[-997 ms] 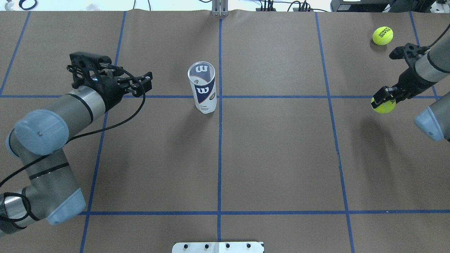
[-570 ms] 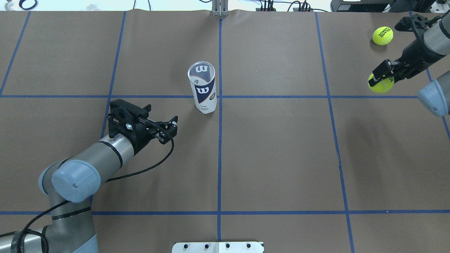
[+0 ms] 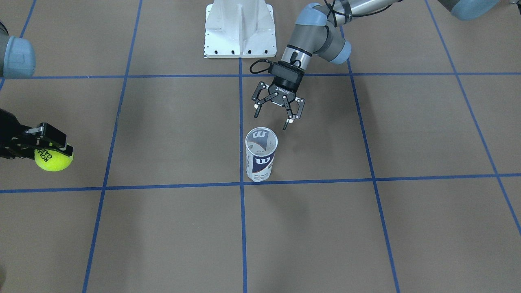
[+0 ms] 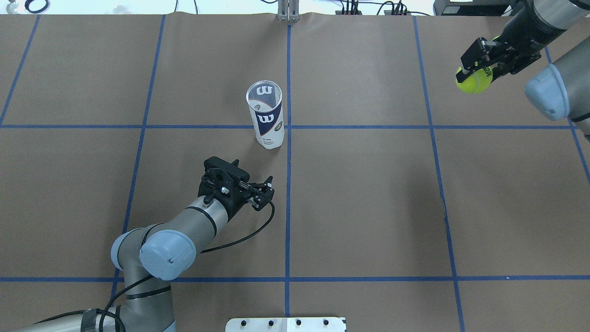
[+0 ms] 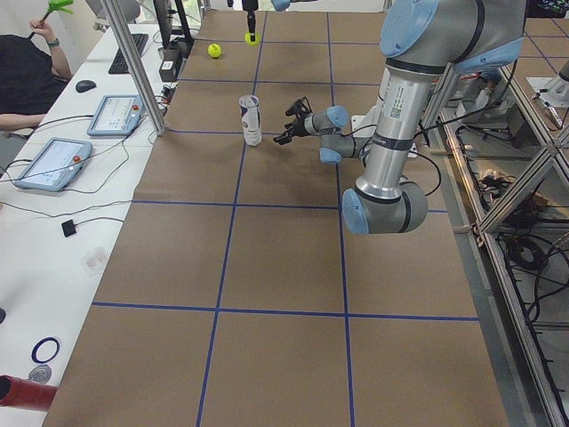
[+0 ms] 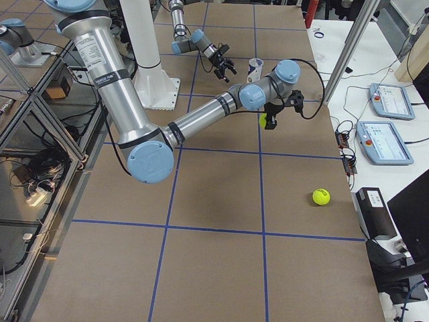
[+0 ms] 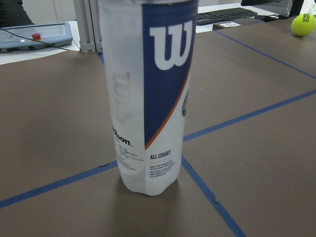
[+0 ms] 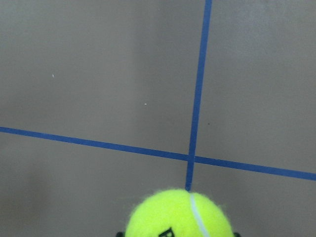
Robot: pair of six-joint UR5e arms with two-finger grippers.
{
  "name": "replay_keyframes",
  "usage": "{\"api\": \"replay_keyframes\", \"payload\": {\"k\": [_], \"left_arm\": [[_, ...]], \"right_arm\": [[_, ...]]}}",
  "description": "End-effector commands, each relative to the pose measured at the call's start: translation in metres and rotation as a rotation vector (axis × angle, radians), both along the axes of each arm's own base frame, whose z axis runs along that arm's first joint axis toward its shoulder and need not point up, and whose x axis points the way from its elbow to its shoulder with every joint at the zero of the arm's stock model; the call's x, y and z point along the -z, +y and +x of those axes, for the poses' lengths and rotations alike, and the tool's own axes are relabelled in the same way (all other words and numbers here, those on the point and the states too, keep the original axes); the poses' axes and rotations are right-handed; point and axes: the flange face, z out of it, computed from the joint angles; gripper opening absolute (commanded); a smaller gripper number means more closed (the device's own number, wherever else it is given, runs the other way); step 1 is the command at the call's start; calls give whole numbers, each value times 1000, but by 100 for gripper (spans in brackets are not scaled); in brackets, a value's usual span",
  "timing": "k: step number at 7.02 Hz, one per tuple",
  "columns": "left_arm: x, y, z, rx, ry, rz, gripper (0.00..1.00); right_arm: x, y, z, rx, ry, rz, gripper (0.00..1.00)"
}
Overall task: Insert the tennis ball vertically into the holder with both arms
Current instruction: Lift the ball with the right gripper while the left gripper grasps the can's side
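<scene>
Swinging in from the table's (image 4: 368,207) left side, the left arm (image 4: 203,221) has come down toward the robot's edge and inward over the last second. The left pincer (image 4: 263,190) now sits near the Wilson can (image 4: 266,115), on the robot's side of it, aimed at its lower body. The front-facing view shows this pincer released, its fingers (image 3: 290,120) spread wide and well apart from the plastic. The left wrist camera is filled by the can's label, so the line-up looks good.

The can itself has not shifted. It stands upright beside the crossing of the blue tape lines (image 4: 288,184), mouth up, and it looks empty.

Farther right, the right arm (image 4: 548,97) has lifted away from the table's near-right area and carried its load toward the far edge and a little inward. The right pincer (image 4: 477,69) is clenched on the tennis ball (image 4: 471,83), and the wrist view shows the ball held above bare table. A second tennis ball (image 6: 321,196) lies loose on the table, just beyond it.

Both halves of the job look under way at once, I judge. The left side is about to close on the can to steady it. The right side has its ball secured but is still well apart from the can, so it must cross inward and line up above the open mouth before lowering. The ball is only slightly narrower than the rim, so that centring will need care.
</scene>
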Motion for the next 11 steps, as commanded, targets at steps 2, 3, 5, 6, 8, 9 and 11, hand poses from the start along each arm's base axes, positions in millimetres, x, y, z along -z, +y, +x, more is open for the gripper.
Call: {"api": "replay_keyframes", "payload": {"k": [2, 3, 5, 6, 8, 9, 11], "left_arm": [[1, -16, 15, 20, -16, -3, 99], [12, -24, 24, 28, -10, -1, 99], [27, -50, 17, 64, 1, 5, 99], [29, -61, 11, 80, -1, 6, 99], [26, -71, 16, 93, -15, 1, 99], [27, -74, 20, 96, -19, -1, 99], [30, -77, 25, 98, -21, -1, 99]], "right_arm": [[34, 3, -17, -10, -22, -8, 0], [36, 3, -19, -7, -23, -5, 0], [39, 5, -23, -2, -24, -3, 0], [42, 5, -25, -1, -26, -2, 0], [45, 5, -27, 1, -27, 3, 0], [46, 5, -28, 2, -27, 6, 0], [46, 6, -32, 5, -23, 9, 0]]}}
